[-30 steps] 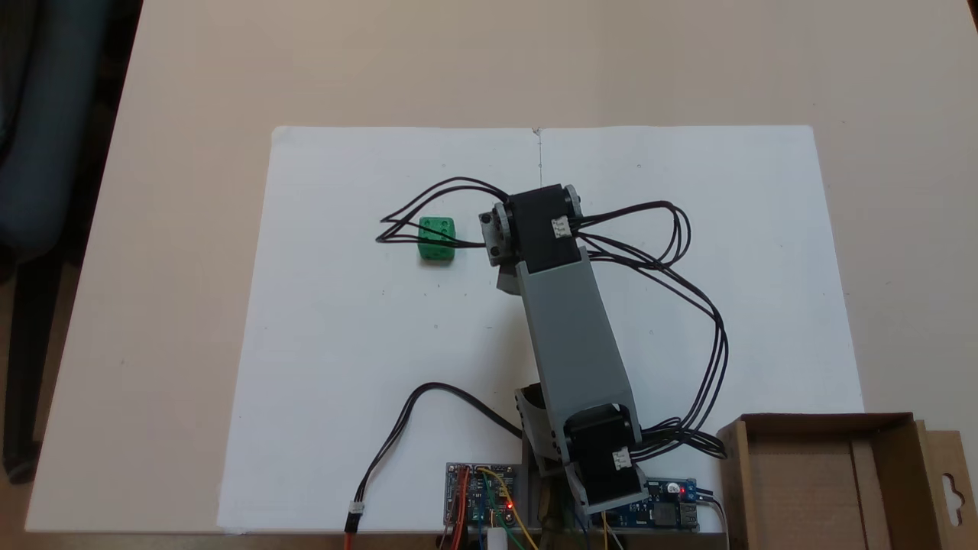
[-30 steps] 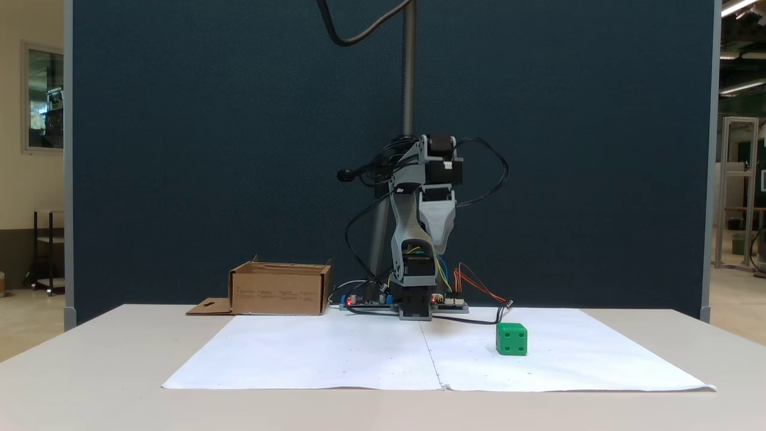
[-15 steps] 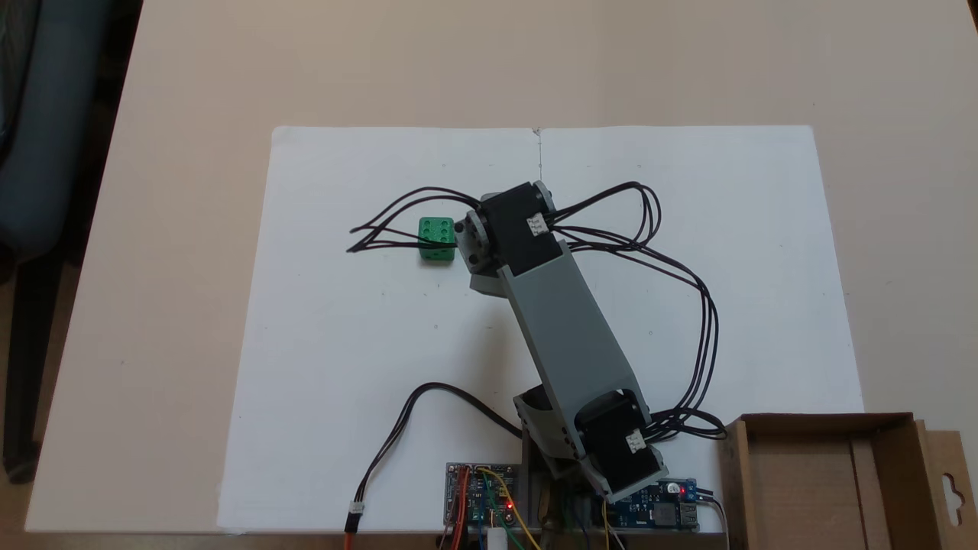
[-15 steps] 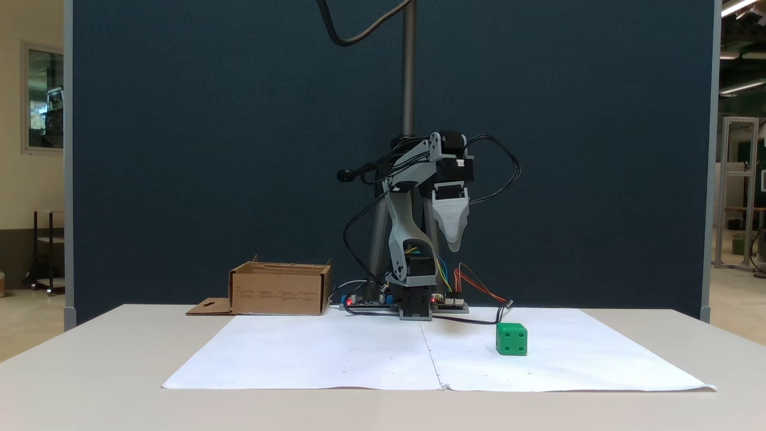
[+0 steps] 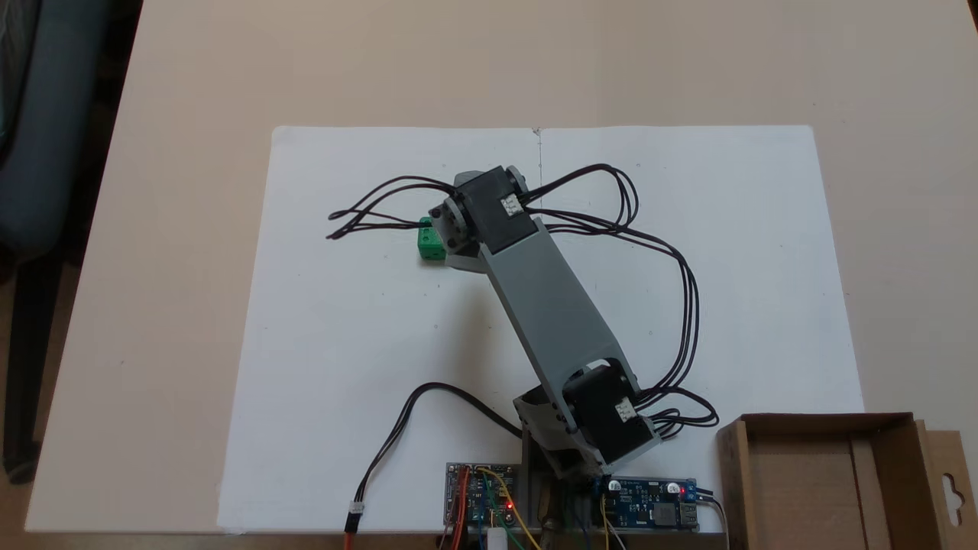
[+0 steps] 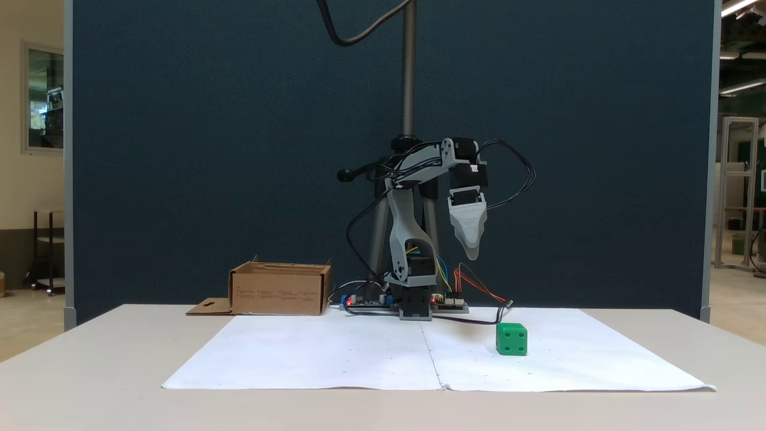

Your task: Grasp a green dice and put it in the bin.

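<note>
The green dice (image 6: 511, 339) rests on the white paper; seen from above, the green dice (image 5: 429, 243) is half covered by the arm's wrist. My gripper (image 6: 471, 254) hangs point-down well above the table, to the left of the dice and farther back as the front fixed view shows it. It shows as a single grey wedge with nothing visibly in it, so I cannot make out a gap between its jaws. The bin (image 5: 730, 458), a brown cardboard box with a slotted flap, sits at the lower right from above and beside the base as the bin (image 6: 280, 291) from the front.
White paper sheets (image 5: 344, 344) cover the table's middle. Circuit boards (image 5: 481, 493) with lit LEDs and loose black cables (image 5: 688, 305) lie around the arm's base. A metal pole (image 6: 409, 66) and a dark blue partition stand behind the arm.
The arm has swung toward the dice, leftward from above and rightward from the front. Its wrist now overlaps the dice from above, and the gripper hangs at about the same height. The dice has not moved.
</note>
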`<state>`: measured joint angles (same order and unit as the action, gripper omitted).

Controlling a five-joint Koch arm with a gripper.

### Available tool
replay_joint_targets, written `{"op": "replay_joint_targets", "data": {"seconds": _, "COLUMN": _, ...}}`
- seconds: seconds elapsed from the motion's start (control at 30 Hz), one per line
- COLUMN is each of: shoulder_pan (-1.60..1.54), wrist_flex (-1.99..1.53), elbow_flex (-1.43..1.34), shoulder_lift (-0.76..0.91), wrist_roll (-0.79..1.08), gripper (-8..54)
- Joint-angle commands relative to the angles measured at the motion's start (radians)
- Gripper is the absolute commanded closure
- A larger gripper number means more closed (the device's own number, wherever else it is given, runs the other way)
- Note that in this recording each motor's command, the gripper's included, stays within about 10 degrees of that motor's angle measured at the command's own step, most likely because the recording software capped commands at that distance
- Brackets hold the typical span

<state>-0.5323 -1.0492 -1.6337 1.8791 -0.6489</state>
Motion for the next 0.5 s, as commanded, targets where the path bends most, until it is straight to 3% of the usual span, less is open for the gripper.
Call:
{"op": "replay_joint_targets", "data": {"seconds": 0.0, "shoulder_pan": -0.025, "wrist_flex": 0.067, "elbow_flex": 0.057, "shoulder_lift": 0.002, "wrist_roll": -0.107, "gripper": 2.6}}
{"op": "replay_joint_targets", "data": {"seconds": 0.47, "shoulder_pan": 0.002, "wrist_flex": 0.140, "elbow_flex": 0.103, "shoulder_lift": -0.114, "wrist_roll": -0.146, "gripper": 3.5}}
